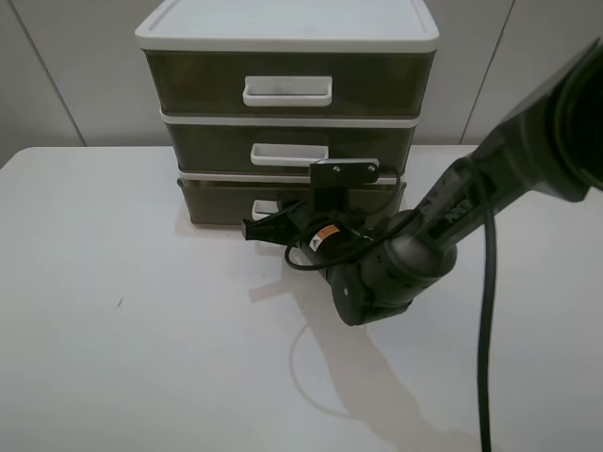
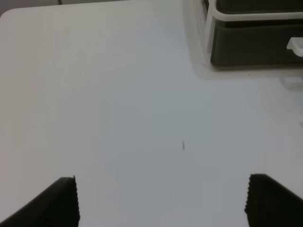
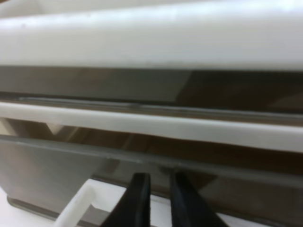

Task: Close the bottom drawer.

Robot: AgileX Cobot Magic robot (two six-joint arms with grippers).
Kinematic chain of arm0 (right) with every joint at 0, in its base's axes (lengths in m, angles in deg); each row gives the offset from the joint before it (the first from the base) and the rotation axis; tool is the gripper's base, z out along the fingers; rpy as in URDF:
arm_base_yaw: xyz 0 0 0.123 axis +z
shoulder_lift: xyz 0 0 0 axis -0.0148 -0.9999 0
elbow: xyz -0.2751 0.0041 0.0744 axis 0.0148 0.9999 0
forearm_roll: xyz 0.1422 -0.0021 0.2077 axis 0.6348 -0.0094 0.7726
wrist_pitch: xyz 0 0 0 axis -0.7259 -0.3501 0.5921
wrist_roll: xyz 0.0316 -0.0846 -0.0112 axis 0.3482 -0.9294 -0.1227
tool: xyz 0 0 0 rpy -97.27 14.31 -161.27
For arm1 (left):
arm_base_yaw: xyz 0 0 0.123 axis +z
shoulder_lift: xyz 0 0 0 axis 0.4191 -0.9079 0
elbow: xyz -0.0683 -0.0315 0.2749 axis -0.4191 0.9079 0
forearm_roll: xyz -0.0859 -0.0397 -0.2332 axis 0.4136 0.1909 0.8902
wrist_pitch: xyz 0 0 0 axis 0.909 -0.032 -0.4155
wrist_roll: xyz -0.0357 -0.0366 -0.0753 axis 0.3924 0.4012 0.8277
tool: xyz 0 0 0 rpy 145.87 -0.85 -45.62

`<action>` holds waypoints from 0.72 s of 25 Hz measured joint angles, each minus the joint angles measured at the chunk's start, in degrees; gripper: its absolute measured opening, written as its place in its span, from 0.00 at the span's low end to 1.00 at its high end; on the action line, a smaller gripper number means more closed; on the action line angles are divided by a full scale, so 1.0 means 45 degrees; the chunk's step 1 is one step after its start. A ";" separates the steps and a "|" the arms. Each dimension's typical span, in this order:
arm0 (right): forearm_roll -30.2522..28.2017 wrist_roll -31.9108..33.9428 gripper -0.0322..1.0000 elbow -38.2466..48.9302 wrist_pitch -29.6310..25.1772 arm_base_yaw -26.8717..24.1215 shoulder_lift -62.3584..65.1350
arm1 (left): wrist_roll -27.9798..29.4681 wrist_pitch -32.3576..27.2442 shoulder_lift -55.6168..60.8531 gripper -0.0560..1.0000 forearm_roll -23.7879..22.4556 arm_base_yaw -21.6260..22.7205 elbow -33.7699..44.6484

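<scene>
The bottom drawer [image 1: 217,200] is the lowest tier of the drawer unit [image 1: 283,28] at the back of the bench [image 1: 113,330], and it seems to stand out a little. My right end effector [image 3: 158,178] is closed on nothing, with its tips at the drawer front beside the white handle [image 3: 80,203]. If I push off-centre, the drawer may jam, or the light unit may slide backwards. The left end effector [image 2: 162,179] is wide open over the bench, well apart. I see nothing in the path.

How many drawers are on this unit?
3, stacked: the top drawer, the middle drawer below it, and the bottom drawer lowest, its front partly hidden by the right gripper.
</scene>
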 joint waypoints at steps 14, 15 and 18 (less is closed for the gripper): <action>-0.0043 0.0000 0.05 0.1336 -0.0106 0.0193 0.1616 | 0.0000 0.0000 0.0000 0.73 0.0000 0.0000 0.0000; -0.0140 0.0000 0.05 0.1579 -0.0122 0.0232 0.1897 | 0.0000 0.0000 0.0000 0.73 0.0000 0.0000 0.0000; -0.1002 0.0000 0.05 0.2506 -0.0601 0.0278 0.3002 | 0.0000 0.0000 0.0000 0.73 0.0000 0.0000 0.0000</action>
